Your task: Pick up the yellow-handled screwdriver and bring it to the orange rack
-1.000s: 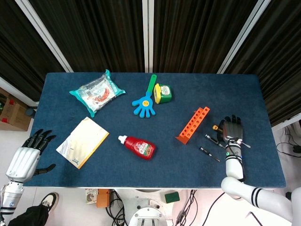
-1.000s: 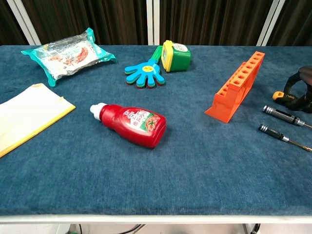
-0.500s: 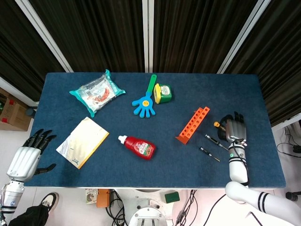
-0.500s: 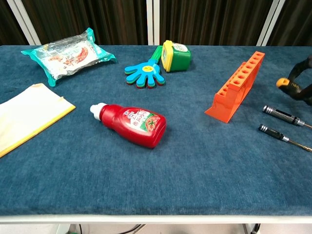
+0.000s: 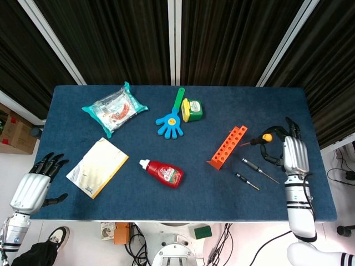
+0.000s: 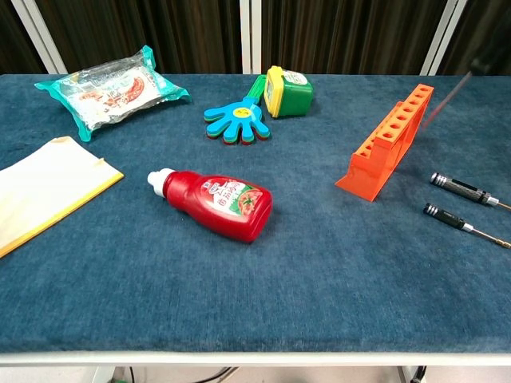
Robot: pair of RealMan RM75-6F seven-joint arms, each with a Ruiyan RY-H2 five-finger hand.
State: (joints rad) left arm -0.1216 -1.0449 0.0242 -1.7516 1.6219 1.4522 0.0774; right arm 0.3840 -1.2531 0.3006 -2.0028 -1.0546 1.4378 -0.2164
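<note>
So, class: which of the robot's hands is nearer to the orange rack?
The right hand: it holds the screwdriver just beside the orange rack. The left hand hangs off the table's near left corner.

The rectangular table [image 5: 83,188] has a dark blue felt top. Resting on it: an orange perforated rack [image 5: 227,147], two black-handled screwdrivers [image 5: 247,163], a red squeeze bottle [image 5: 163,172], a yellow notepad [image 5: 97,167], a teal snack packet [image 5: 113,108], a blue hand-shaped clapper [image 5: 170,123] and a yellow-green box [image 5: 192,110].
</note>
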